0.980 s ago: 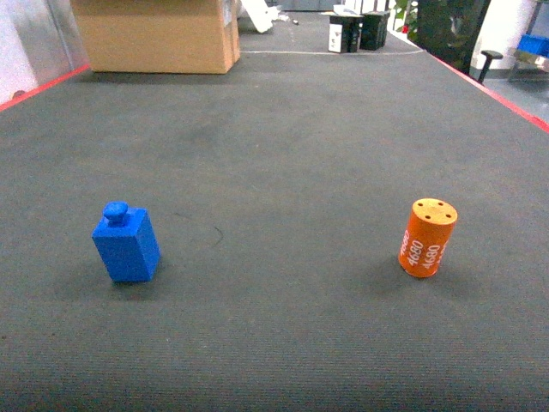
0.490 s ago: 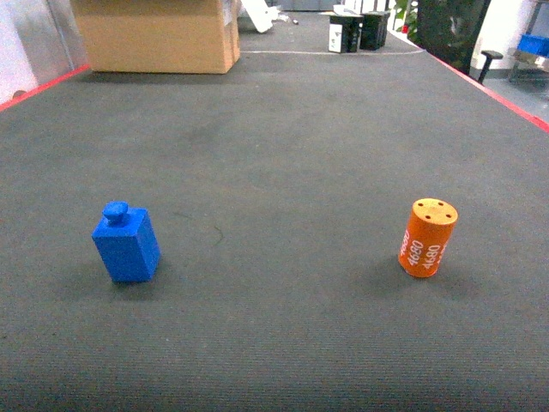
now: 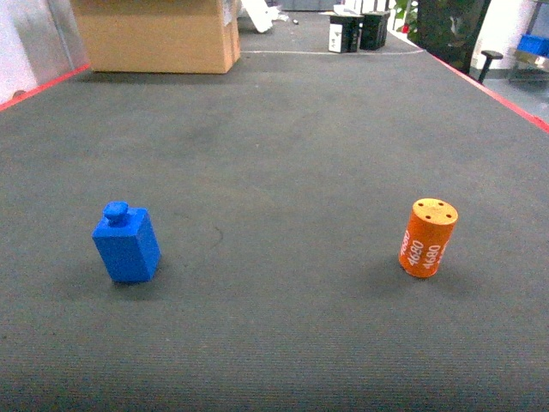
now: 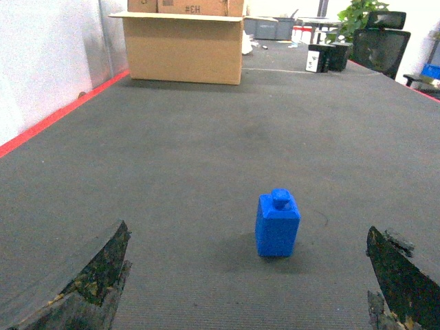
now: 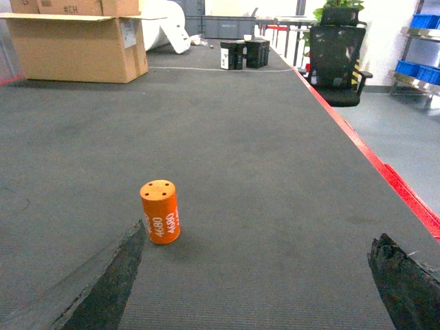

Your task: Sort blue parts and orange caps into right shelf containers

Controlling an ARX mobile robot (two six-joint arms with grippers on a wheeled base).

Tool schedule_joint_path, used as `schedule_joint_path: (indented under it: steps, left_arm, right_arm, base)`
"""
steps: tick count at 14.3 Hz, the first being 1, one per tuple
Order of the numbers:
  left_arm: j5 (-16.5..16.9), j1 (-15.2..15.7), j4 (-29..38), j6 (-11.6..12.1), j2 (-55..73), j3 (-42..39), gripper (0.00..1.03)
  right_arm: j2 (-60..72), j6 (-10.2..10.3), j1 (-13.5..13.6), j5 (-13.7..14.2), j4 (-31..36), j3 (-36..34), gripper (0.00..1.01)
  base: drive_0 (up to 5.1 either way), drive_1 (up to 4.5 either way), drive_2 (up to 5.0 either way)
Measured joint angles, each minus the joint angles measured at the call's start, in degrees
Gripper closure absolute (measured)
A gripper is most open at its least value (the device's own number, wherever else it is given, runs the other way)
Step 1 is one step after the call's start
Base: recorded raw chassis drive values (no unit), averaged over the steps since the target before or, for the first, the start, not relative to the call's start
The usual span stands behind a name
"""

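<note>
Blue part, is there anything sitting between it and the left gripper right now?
Nothing visible. In the left wrist view the blue part stands upright on bare dark mat, ahead of the open left gripper, with only mat between them.

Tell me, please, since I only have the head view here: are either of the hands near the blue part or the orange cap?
Observer: The left hand is open, and the blue part stands upright on the mat ahead of it, between its fingers.
Operator: Thank you. And the right side?
Observer: The right hand is open too; the orange cap stands ahead, close to its left finger.
Operator: Can you see any blue bins?
Observer: Yes, in the right wrist view blue bins sit on a shelf beyond the red line.
</note>
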Motion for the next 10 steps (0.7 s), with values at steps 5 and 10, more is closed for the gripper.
schedule_joint_path:
  steps: [5, 10]
  left_arm:
    - [0.0, 0.0, 0.0, 0.0, 0.0, 0.0, 0.05]
    - [0.0, 0.0, 0.0, 0.0, 0.0, 0.0, 0.05]
  right_arm:
    - [0.0, 0.0, 0.0, 0.0, 0.0, 0.0, 0.03]
    - [0.0, 0.0, 0.0, 0.0, 0.0, 0.0, 0.03]
  base:
    - [0.0, 0.00, 0.0]
    - [0.0, 0.00, 0.0]
